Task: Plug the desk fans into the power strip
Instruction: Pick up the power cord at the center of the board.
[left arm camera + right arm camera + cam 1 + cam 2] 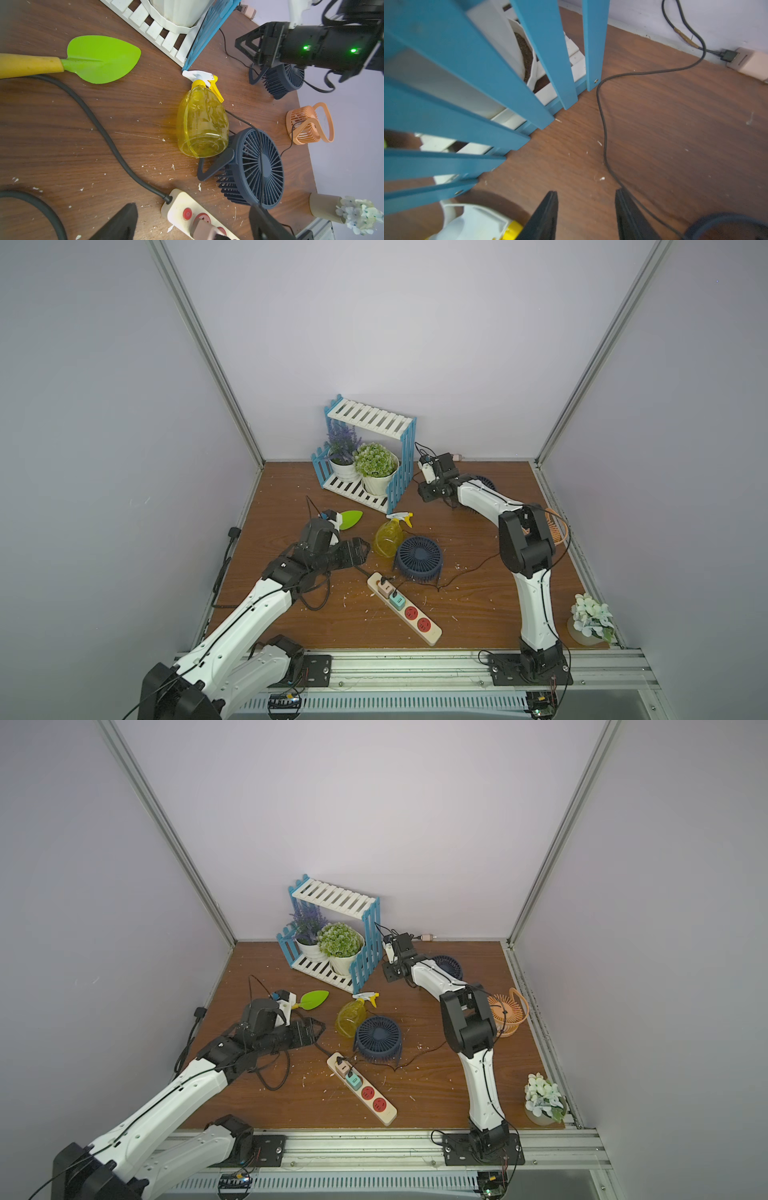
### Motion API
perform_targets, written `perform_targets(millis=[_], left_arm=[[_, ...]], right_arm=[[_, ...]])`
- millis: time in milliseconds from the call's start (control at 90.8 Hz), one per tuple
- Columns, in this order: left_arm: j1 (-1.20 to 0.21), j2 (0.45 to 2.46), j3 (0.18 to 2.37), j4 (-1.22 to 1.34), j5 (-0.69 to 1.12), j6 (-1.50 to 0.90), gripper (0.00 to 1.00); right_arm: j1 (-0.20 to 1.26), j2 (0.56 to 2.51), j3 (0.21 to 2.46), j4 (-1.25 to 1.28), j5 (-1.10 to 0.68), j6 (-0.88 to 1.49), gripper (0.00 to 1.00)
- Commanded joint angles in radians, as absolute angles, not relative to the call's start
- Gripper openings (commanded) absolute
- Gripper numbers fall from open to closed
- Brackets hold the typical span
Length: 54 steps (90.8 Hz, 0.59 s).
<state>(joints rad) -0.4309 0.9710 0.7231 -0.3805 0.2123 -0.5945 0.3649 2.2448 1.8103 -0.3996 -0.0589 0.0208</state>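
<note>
The power strip (417, 619) lies diagonally, cord end pointing back-left.

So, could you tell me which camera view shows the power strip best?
The top views: both show the whole power strip, two red sockets free, two holding plugs. The left wrist view catches only its cord end, with the button and the pinkish adapter; the right wrist view shows none.

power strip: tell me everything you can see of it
The power strip is a cream-beige, plastic-looking bar lying flat and diagonal on the wooden table. The two round red sockets at its near end are free. A teal adapter and a pinkish adapter sit in the next two. A small red button is at the far end, where a thick black cord leaves it.
</note>
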Motion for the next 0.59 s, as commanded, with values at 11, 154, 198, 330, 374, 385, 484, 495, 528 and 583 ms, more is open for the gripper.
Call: perform_targets(millis=[11,154,198,330,374,385,484,495,528,583], left_arm=[[-0.422,0.953,0.713,-0.372,0.191,-0.603,0.87],[-0.422,0.95,0.713,-0.374,0.19,-0.613,0.87],[-0.422,0.949,0.712,-0.374,0.19,-0.618,0.87],[-0.422,0.944,0.705,-0.374,0.186,-0.628,0.88],[-0.423,0.943,0.703,-0.374,0.186,-0.631,0.88],[-0.422,0.943,0.703,-0.374,0.186,-0.632,0.87],[-0.422,0.943,0.699,-0.374,0.183,-0.636,0.88],[-0.422,0.942,0.698,-0.373,0.183,-0.636,0.88],[-0.422,0.94,0.695,-0.372,0.181,-0.638,0.88],[-0.422,0.94,0.691,-0.366,0.18,-0.643,0.88]], right_arm=[[0.353,2.312,1.902,-0.451,-0.077,-0.012,0.44],[0.339,2.405,2.001,-0.488,-0.083,-0.006,0.41],[0.338,2.43,2.03,-0.505,-0.082,-0.006,0.4],[0.33,2.506,2.129,-0.555,-0.061,-0.01,0.38],[0.326,2.535,2.175,-0.591,-0.055,-0.006,0.37],[0.325,2.542,2.19,-0.598,-0.056,-0.005,0.37],[0.319,2.6,2.306,-0.672,-0.054,-0.005,0.35],[0.318,2.609,2.319,-0.68,-0.054,-0.006,0.35],[0.318,2.629,2.357,-0.707,-0.055,-0.009,0.33],[0.318,2.659,2.409,-0.743,-0.06,-0.014,0.22]])
